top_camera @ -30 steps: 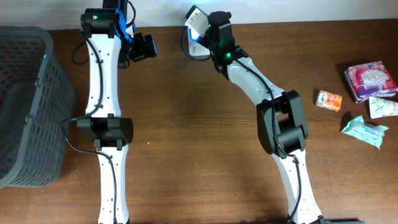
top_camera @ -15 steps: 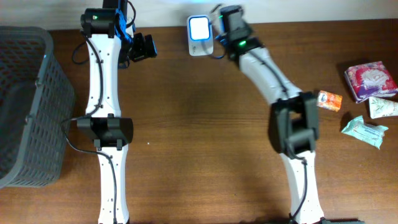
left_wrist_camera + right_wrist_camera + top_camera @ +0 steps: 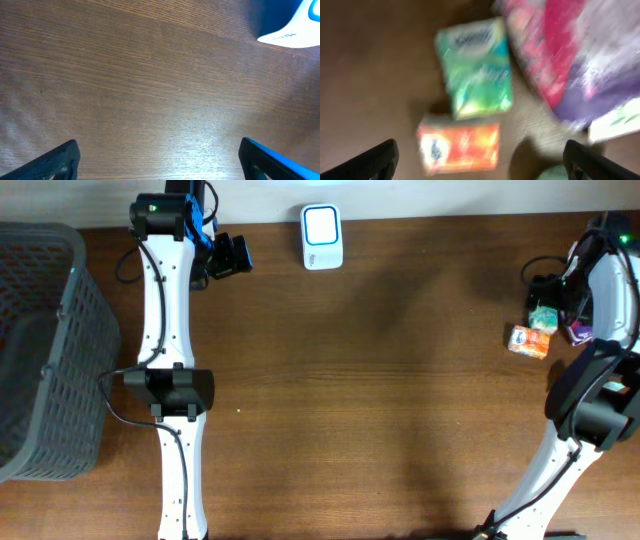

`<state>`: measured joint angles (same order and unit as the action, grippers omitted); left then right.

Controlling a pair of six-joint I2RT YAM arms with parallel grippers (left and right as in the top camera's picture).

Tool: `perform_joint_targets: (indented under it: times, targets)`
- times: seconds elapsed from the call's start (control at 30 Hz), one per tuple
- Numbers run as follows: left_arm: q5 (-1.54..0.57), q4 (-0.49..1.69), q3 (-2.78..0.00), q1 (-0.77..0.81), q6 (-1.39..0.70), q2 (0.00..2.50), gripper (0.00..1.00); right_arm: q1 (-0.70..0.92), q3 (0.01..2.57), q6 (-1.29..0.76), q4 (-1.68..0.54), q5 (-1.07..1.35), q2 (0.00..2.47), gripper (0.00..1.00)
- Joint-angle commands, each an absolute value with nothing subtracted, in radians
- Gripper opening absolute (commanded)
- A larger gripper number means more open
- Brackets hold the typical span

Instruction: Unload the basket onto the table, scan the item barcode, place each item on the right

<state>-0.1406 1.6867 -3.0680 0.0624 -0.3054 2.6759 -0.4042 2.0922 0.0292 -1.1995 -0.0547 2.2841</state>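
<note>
Left gripper (image 3: 159,167) and right gripper (image 3: 485,167) are both gaping wide, gripping nothing, the right hovering above a small orange box (image 3: 459,142).

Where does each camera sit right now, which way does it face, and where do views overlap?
Overhead: fixed above the table, looking straight down on scanner, basket, left arm and right arm.
Left wrist: on that arm, facing down at bare wood, scanner's corner top right; open jaws at the bottom corners.
Right wrist: on that arm, facing down, blurred, at orange box, green packet, pink package; open jaws at bottom corners.
Shared: scanner in overhead and left wrist; orange box in overhead and right wrist.
</note>
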Motion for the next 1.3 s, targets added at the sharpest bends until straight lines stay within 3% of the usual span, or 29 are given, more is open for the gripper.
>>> perform_joint_targets:
  times: [0.0, 0.13, 0.37, 0.47, 0.53, 0.93, 1.1, 1.27]
  targets:
    - [-0.13, 1.688, -3.062, 0.069, -0.29, 2.664, 0.99, -0.4, 2.093, 0.021, -1.259, 0.135, 2.073, 0.99]
    - [-0.131, 1.688, -3.062, 0.069, -0.29, 2.664, 0.99, -0.323, 2.027, 0.021, -1.333, 0.187, 1.799, 0.99]
    - [-0.131, 1.688, -3.062, 0.069, -0.29, 2.664, 0.99, -0.112, 1.383, -0.062, -1.095, 0.181, 1.174, 0.99]
    - [-0.131, 1.688, -3.062, 0.069, -0.29, 2.664, 0.99, -0.08, 1.218, -0.061, -1.204, 0.24, 1.007, 0.98]
    - [-0.131, 1.688, -3.062, 0.069, -0.29, 2.664, 0.99, -0.08, 1.217, -0.061, -1.298, 0.24, 1.019, 0.99]
    - [-0.131, 1.688, -3.062, 0.069, -0.29, 2.664, 0.99, -0.07, 1.187, -0.06, -1.307, 0.281, 1.151, 0.99]
    - [-0.131, 1.688, -3.062, 0.069, -0.29, 2.664, 0.99, 0.14, 1.09, -0.061, -1.076, 0.23, 1.151, 0.99]
    - [-0.131, 1.688, -3.062, 0.069, -0.29, 2.664, 0.99, 0.156, 1.089, -0.061, -1.031, 0.186, 1.14, 0.99]
